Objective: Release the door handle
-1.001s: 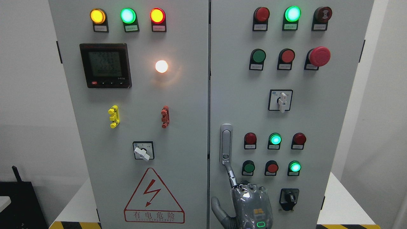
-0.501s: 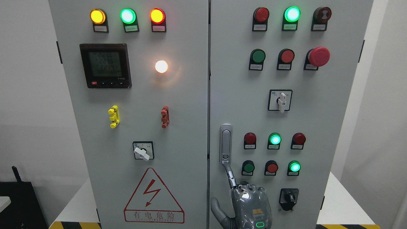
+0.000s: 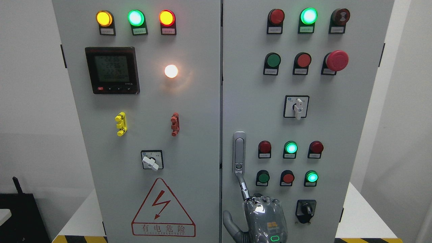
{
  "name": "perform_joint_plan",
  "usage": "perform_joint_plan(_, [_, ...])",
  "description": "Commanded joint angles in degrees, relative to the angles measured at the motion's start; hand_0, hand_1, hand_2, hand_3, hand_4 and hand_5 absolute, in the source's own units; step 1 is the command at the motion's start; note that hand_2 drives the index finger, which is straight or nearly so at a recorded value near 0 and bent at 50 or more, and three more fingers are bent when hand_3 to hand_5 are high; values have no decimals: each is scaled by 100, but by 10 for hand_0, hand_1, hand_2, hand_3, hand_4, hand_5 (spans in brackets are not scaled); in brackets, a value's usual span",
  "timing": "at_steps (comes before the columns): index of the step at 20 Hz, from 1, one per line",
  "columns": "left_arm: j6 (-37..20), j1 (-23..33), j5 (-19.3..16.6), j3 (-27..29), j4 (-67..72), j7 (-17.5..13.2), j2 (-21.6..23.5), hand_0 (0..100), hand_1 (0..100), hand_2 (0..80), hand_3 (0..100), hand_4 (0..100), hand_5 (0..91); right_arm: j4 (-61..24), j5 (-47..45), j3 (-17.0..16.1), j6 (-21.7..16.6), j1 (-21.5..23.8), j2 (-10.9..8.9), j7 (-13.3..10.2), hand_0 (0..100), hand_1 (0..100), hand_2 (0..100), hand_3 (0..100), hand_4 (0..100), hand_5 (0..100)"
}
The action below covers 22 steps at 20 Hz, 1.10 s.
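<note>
At the bottom edge of the head view, right of the middle, a grey robot hand (image 3: 265,217) rises in front of the right door (image 3: 337,121) of a grey electrical cabinet. Its arm is cut off by the frame, but it is the robot's right hand. One finger (image 3: 243,187) is stretched upward, its tip touching the lower end of the door handle (image 3: 239,152), just under the keyhole part; the thumb (image 3: 231,224) sticks out to the left, and the other fingers are tucked behind the back of the hand. The robot hand grasps nothing: only that fingertip meets the handle. The silver door handle stands upright and lies flat against the door, close to the seam between the two doors, left of a red indicator lamp (image 3: 264,147). A black rotary switch (image 3: 305,210) sits just right of the hand. On the left door (image 3: 195,141) are a digital meter (image 3: 112,70), a lit white lamp (image 3: 171,71) and a red high-voltage warning triangle (image 3: 163,208)
</note>
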Motion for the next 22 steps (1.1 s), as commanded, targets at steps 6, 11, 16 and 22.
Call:
perform_joint_plan(6, [0,0,-2,-3,-176,4,0,120,389,0,0,0,0,53,0,-5,20,1,25,25,409,336,0,1000,876,960])
perform_joint_plan(11, [0,0,-2,-3,-176,4,0,120,389,0,0,0,0,54,0,-5,20,10,34,25,409,337,0,1000,877,960])
perform_joint_plan(16, [0,0,-2,-3,-176,4,0,120,389,0,0,0,0,54,0,-5,20,10,34,25,409,338,0,1000,877,959])
perform_joint_plan(22, [0,0,-2,-3,-176,4,0,120,389,0,0,0,0,62,0,-13,20,1,34,16,408,338,0,1000,877,960])
